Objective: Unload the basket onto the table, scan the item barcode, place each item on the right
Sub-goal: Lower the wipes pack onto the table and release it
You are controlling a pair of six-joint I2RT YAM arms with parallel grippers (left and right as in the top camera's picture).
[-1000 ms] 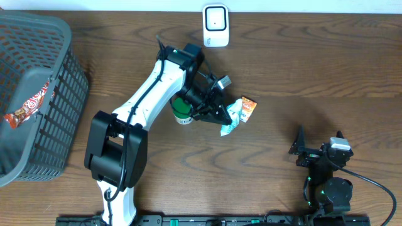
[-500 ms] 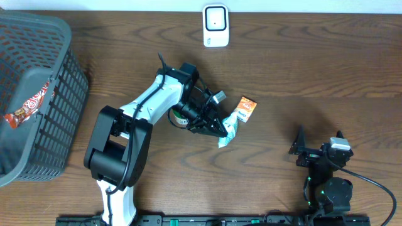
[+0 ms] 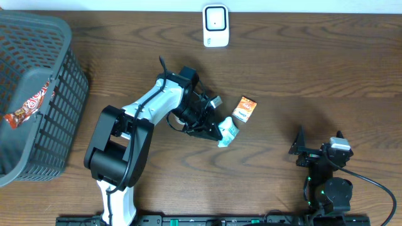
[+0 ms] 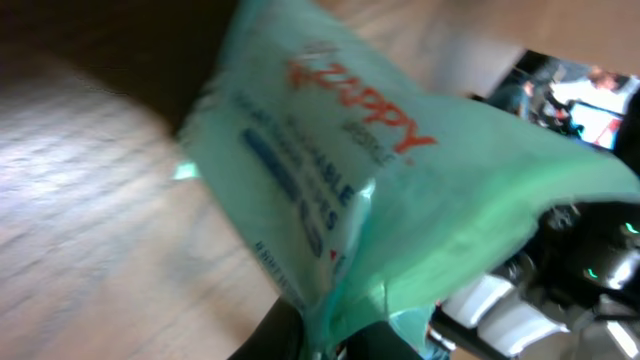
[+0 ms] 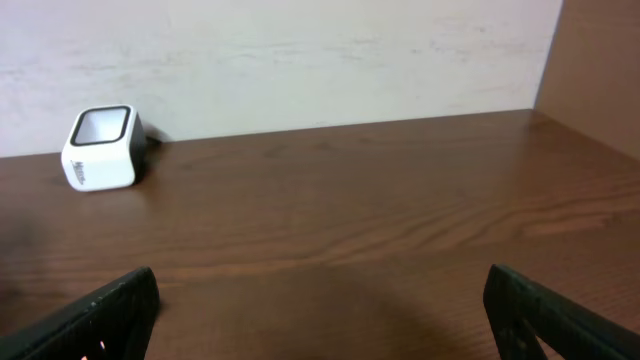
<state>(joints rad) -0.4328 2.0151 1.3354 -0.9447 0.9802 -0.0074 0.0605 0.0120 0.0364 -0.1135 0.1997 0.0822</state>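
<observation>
Wipes packet (image 3: 228,132): the green Zappy pack is kept at mid-table, well apart from the barcode scanner (image 3: 215,25) at the far edge. Its printed face is turned to the wrist camera, and no barcode can be made out.
Left gripper (image 3: 220,130): its jaws appear pinched on the packet's edge, a hold judged to leave the flat faces free for presenting.
Right gripper (image 3: 320,141): it is parked near the front edge with its jaws spread wide and nothing held.
Orange box (image 3: 245,108): it is seen near the packet, not touching it.
Step judged: the packet is not yet presented to the scanner.
</observation>
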